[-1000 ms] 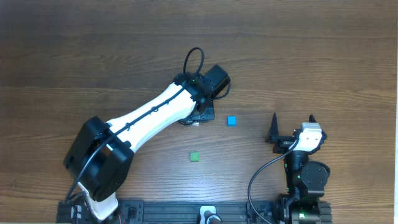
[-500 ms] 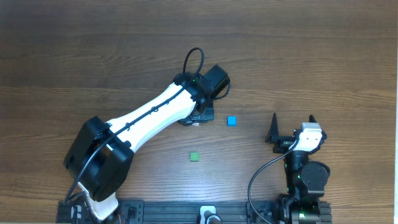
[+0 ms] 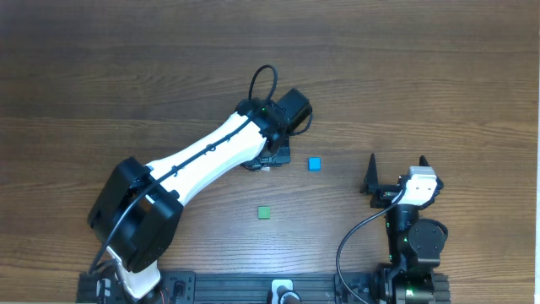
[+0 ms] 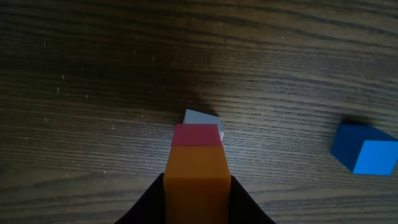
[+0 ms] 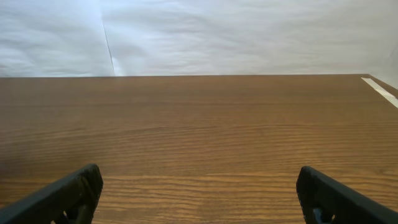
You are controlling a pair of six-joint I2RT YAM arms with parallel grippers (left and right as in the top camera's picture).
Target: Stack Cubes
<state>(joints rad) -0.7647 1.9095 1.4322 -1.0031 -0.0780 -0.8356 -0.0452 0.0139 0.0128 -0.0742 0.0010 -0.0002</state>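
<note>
Tabletop (image 3: 439,67) w/ wood grain, white wall (image 5: 249,31) behind.

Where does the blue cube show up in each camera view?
Top: blue cube mid-table, just right of the left gripper.
Left wrist: blue cube on the table, apart from the orange cube in the jaws.
Right wrist: not in it.
Shared landmark: the left gripper.

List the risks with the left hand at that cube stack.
The left hand grips the orange cube atop the red cube and grey cube; the grey one shows off-centre, so opening or lifting away might topple the stack. The blue cube lies close by; a sideways retreat could knock it.
</note>
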